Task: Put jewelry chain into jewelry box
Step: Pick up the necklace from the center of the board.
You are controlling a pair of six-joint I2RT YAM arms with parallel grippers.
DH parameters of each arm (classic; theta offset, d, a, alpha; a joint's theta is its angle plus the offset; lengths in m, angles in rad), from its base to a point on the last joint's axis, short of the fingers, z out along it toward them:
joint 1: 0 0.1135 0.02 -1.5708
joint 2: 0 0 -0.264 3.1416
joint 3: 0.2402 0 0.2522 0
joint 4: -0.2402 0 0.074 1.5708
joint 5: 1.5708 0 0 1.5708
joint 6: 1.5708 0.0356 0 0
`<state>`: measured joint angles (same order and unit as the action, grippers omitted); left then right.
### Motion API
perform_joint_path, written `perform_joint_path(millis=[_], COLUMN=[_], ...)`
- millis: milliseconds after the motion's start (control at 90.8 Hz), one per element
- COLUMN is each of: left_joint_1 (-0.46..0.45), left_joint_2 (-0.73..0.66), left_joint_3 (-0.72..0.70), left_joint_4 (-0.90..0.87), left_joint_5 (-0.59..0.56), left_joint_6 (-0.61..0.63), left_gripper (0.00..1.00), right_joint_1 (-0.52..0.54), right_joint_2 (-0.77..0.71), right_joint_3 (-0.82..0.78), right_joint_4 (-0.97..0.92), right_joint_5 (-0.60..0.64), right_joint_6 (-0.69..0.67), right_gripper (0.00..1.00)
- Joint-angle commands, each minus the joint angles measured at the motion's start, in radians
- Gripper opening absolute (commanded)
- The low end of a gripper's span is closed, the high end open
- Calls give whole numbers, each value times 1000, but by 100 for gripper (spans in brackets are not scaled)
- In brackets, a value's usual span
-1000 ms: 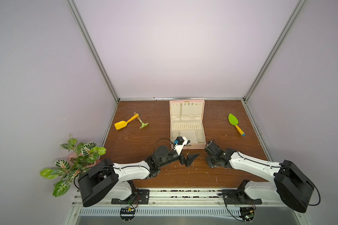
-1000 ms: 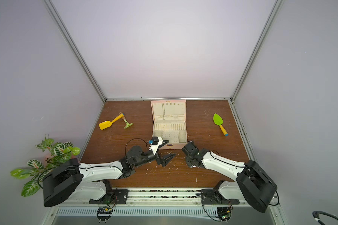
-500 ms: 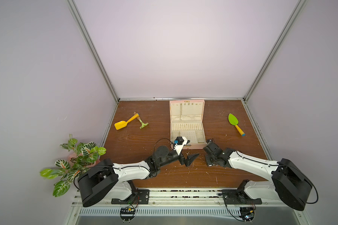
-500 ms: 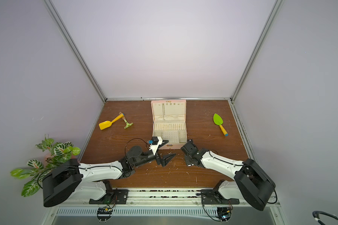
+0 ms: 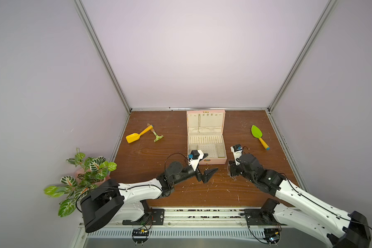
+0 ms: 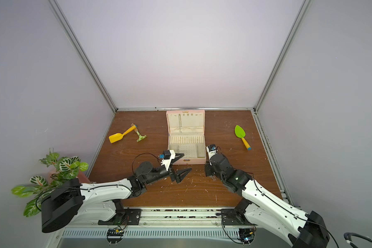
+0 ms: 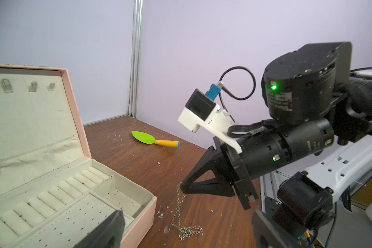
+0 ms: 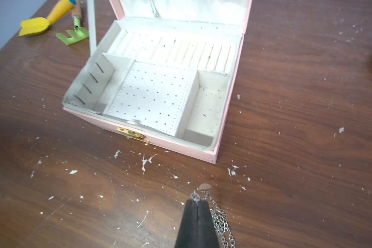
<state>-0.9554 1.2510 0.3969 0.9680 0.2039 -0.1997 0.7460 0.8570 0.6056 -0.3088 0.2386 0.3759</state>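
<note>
Fingers (image 8: 187,227) of right gripper (image 8: 195,200) pinch jewelry chain (image 8: 220,221) before jewelry box (image 8: 180,147) wall.

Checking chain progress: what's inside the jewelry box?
In the jewelry box: ring rolls, perforated panel, bare side compartments, thin strand in the lid. Beneath the panel is hidden. The jewelry chain hangs outside from the right gripper.
</note>
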Motion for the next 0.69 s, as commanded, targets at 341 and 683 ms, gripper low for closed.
perform_joint_path(millis=[341,683], left_joint_1=[-9,-9], left_joint_2=[161,265], left_joint_3=[128,166], left_joint_4=[82,120], left_joint_5=[51,31], left_joint_6=[32,67], left_gripper=[79,69], right_joint_1=[3,2], right_joint_2=[-58,-65], right_joint_3=[141,222], right_joint_4=[124,200], right_joint_5=[-80,-99], right_joint_6=[-193,-235], right_gripper=[0,0])
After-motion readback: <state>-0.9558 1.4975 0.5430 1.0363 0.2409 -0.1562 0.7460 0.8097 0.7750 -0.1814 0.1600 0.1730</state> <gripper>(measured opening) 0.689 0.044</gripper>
